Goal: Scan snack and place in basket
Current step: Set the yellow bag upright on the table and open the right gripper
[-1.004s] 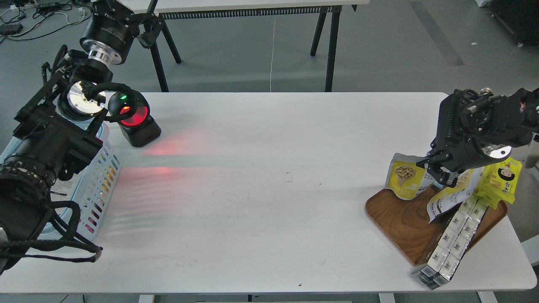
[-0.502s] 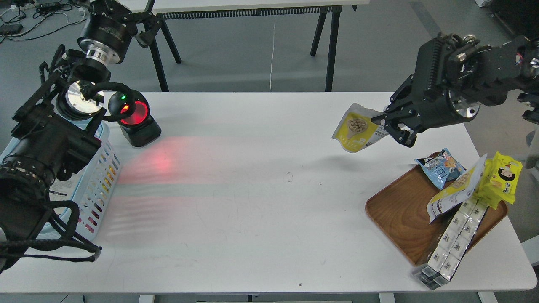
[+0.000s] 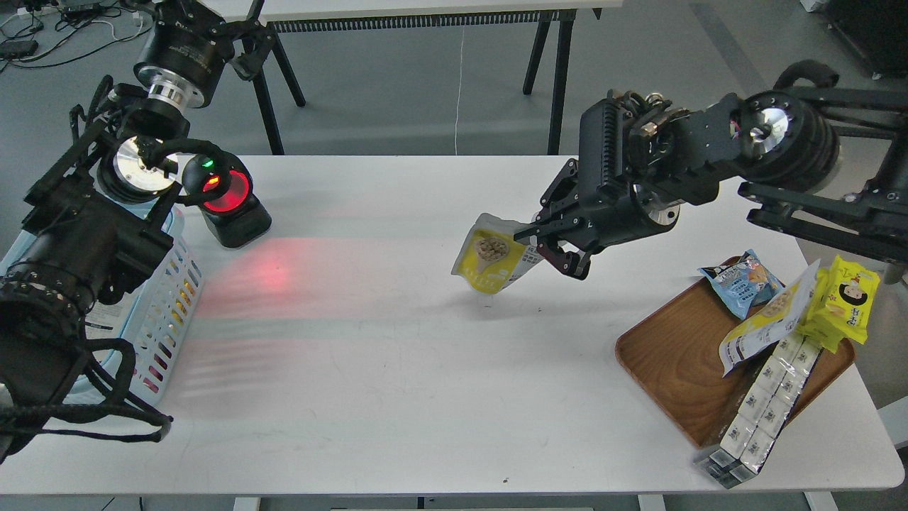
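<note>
Red light spills across the white table (image 3: pixel 425 397) from the scanner (image 3: pixel 228 206), which sits at the far left of the table with its red window and a small green lamp lit. Just left of the scanner, partly hidden behind the left arm, is the light blue basket (image 3: pixel 170 298). Far to the right of the scanner lies a wooden tray (image 3: pixel 674 362) carrying a long yellow-and-white pouch (image 3: pixel 766 323), a blue pack (image 3: pixel 741 282), a bright yellow pack with a cartoon face (image 3: pixel 848 301) and a row of white cartons (image 3: pixel 770 397) overhanging the tray. Between scanner and tray the tabletop is open.

The right gripper (image 3: pixel 546 245) is clamped on the snack (image 3: pixel 493 257) by its upper edge, right of the scanner; the pouch hangs tilted, yellow part lowest, off the table. The left gripper (image 3: pixel 245 50) is out of view; I cannot tell how its fingers stand.
</note>
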You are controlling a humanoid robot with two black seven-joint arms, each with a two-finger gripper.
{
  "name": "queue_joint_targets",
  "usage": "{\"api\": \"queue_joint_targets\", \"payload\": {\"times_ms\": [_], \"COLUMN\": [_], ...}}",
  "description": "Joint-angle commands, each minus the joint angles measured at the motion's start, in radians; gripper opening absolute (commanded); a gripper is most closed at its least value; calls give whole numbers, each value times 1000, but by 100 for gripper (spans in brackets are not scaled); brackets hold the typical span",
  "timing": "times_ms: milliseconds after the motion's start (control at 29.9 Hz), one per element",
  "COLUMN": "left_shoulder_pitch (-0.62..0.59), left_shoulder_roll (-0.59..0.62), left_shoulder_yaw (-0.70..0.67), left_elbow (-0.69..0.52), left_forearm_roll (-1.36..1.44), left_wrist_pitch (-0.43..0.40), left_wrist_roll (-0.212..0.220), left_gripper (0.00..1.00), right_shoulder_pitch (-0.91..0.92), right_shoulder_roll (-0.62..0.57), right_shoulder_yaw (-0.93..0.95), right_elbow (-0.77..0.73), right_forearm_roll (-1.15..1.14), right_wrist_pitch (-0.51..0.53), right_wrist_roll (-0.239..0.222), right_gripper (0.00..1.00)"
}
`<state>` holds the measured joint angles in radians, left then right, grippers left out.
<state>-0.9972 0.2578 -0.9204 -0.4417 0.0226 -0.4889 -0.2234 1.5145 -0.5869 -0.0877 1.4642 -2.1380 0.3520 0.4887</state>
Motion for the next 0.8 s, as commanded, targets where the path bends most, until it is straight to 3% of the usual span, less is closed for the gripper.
{"api": "queue_joint_targets", "payload": {"times_ms": [0, 335, 770], "left_shoulder_pitch": [0, -11, -9], "left_shoulder_roll": [1, 23, 26], "left_shoulder_yaw": [0, -2, 0], "left_elbow": [0, 0, 0], "left_forearm_roll": [0, -3, -3], "left_wrist_pitch": [0, 0, 0], "left_wrist_roll": [-1, -1, -14], "left_gripper": [100, 100, 100], "right_shoulder_pitch": [-7, -42, -92], "right_shoulder_roll": [71, 219, 257], "right_shoulder_yaw": [3, 5, 3], "right_elbow": [-47, -177, -203], "right_forearm_roll": [0, 0, -8], "right_wrist_pitch": [-1, -1, 1], "right_wrist_roll": [0, 0, 0], "right_gripper": [1, 1, 1]}}
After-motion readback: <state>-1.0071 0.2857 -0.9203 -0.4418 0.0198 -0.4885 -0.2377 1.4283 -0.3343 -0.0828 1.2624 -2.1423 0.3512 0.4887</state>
